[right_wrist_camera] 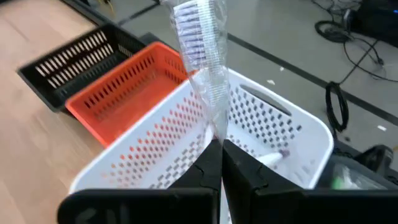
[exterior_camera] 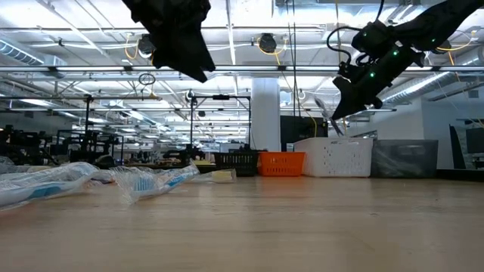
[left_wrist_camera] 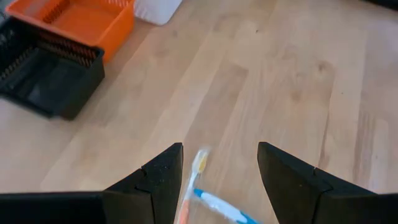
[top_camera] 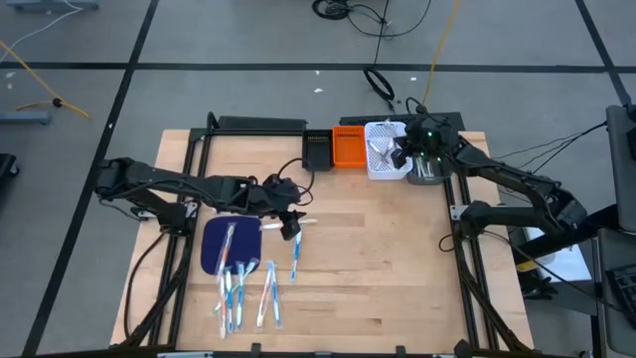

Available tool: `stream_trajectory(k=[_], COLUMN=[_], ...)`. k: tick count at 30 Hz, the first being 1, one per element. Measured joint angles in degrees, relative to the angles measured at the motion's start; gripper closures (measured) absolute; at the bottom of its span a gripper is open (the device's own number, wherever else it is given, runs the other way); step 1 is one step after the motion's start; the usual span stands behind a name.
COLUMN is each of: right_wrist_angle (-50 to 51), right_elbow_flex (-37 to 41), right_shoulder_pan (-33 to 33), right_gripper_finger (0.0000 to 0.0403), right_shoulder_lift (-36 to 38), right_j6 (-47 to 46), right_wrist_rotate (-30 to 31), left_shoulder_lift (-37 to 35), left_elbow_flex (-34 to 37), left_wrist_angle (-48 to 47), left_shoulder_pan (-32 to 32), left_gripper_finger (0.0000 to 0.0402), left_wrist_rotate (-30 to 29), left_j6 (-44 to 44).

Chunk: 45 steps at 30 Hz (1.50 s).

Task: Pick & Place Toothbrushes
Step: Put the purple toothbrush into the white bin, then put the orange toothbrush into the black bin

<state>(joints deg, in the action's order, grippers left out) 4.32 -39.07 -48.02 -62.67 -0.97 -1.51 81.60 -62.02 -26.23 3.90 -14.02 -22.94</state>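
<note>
Several toothbrushes point(top_camera: 243, 283) lie near the table's front left, some on a dark blue mat point(top_camera: 214, 244). My left gripper point(left_wrist_camera: 221, 163) hovers open over an orange-tipped toothbrush point(left_wrist_camera: 197, 167) and a blue one point(left_wrist_camera: 219, 207), touching neither. Over the white bin point(right_wrist_camera: 273, 134) at the far edge, my right gripper point(right_wrist_camera: 221, 163) is shut on a toothbrush in a clear wrapper point(right_wrist_camera: 198, 50). Another toothbrush point(right_wrist_camera: 270, 159) lies inside that bin. My right gripper pinches the wrapped toothbrush between its two fingers at a narrow stretch of wrapper point(right_wrist_camera: 216, 132) below the head. The brush head point(right_wrist_camera: 188, 28) points up, the brush standing crosswise to the fingers. The toothbrush is lifted clear, above the white bin.
An orange bin point(top_camera: 348, 147) and a black bin point(top_camera: 318, 151) stand in a row left of the white bin point(top_camera: 370, 167) along the far edge. The wooden table top point(top_camera: 388, 268) shows bare in the middle and on the right.
</note>
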Motion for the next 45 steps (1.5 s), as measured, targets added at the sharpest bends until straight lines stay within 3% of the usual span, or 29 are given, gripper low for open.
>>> stream_trajectory(k=[10, 25, 35, 40, 45], right_wrist_angle=[1.6, 2.5, -1.4, -4.2, -4.9], right_elbow_flex=[0.0, 0.0, 0.0, 0.1, 0.1], right_shoulder_pan=[-0.4, -0.3, 2.4, 4.8, 7.9], right_gripper_finger=[0.0395, 0.0289, 0.0278, 0.0281, 0.028], right_shoulder_lift=[-0.2, -0.2, -0.1, 0.3, 1.1], right_j6=[0.9, 1.8, 1.6, 1.6, 1.6], right_wrist_rotate=[-0.2, -0.5, -9.6, -15.3, -17.0], left_shoulder_lift=[0.0, 0.0, 0.9, 4.0, 9.4], left_elbow_flex=[0.0, 0.0, 0.0, 0.1, 0.0], left_wrist_angle=[-2.8, -10.6, -17.1, -17.9, -19.4], left_shoulder_pan=[0.2, 2.3, 5.2, 5.6, 5.6], left_gripper_finger=[0.0192, 0.0192, 0.0192, 0.0192, 0.0192], left_wrist_rotate=[0.0, -1.7, -1.1, -2.9, -4.1], left_j6=[-3.0, -7.9, -2.3, -1.7, -1.1])
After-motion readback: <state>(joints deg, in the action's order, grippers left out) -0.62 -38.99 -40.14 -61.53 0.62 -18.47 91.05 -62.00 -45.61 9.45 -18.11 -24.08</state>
